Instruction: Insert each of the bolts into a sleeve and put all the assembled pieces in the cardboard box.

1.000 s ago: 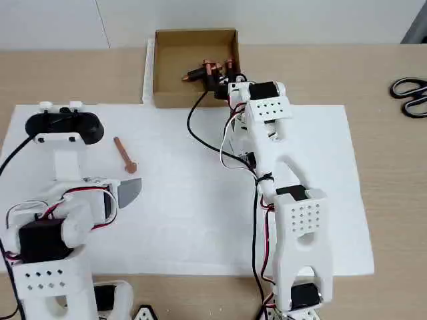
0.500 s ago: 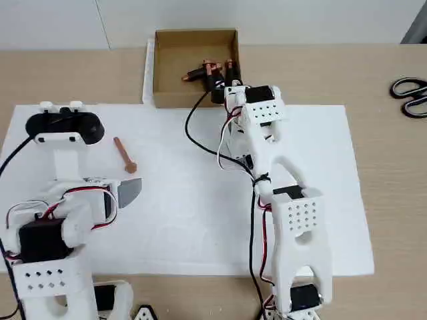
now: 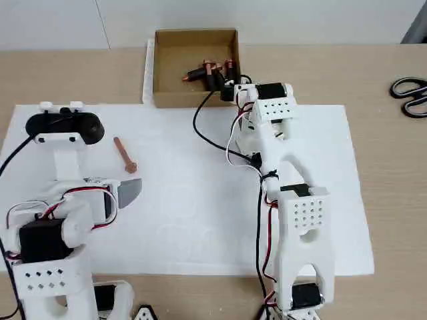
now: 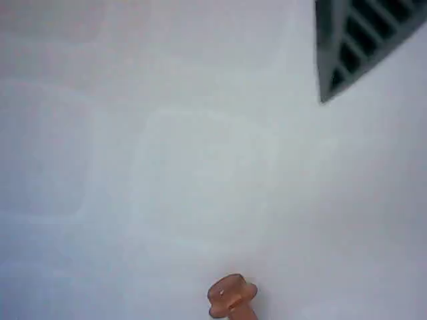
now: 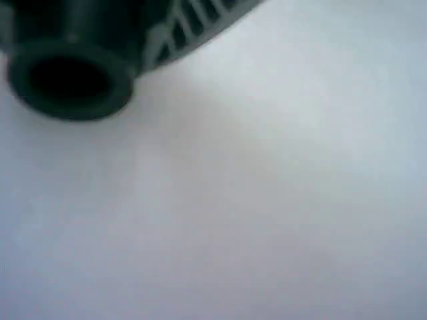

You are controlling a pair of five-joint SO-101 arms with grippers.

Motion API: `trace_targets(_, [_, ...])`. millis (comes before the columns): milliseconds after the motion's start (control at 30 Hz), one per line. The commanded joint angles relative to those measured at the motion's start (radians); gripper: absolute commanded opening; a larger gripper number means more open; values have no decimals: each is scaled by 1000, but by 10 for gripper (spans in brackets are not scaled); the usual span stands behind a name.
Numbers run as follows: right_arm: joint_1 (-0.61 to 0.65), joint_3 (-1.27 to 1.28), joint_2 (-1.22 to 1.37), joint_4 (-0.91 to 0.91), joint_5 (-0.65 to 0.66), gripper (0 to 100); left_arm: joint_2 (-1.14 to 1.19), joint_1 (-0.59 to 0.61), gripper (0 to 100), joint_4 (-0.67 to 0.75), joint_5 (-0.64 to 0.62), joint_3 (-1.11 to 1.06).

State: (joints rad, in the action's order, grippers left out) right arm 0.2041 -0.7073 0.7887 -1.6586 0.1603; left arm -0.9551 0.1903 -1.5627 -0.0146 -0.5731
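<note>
The brown cardboard box (image 3: pixel 177 57) stands at the upper centre of the high view. The assembled pieces (image 3: pixel 210 70), with copper heads on black bodies, lie inside it. The right gripper (image 3: pixel 227 89) is over the white mat, below and to the right of the box. I cannot tell if it grasps anything, but a black hollow tube (image 5: pixel 70 80) shows near it. One slim copper bolt (image 3: pixel 125 155) with a flanged head lies on the white foam mat (image 3: pixel 200 213) at the left. The left gripper (image 3: pixel 130 190), just below the bolt, is released and empty.
</note>
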Motion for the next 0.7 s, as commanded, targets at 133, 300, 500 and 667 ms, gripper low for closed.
trace_targets(133, [-65, -15, -251, -25, 11, 4, 23, 5, 325, -35, 9, 111])
trace_targets(300, [-105, 89, -420, -24, 11, 4, 262, 5, 325, -66, 46, 248])
trace_targets(500, [-110, 299, -585, -16, 11, 4, 658, 6, 325, -31, 44, 486])
trace_targets(667, [-110, 408, -654, -15, 11, 4, 936, 6, 324, 31, -54, 622])
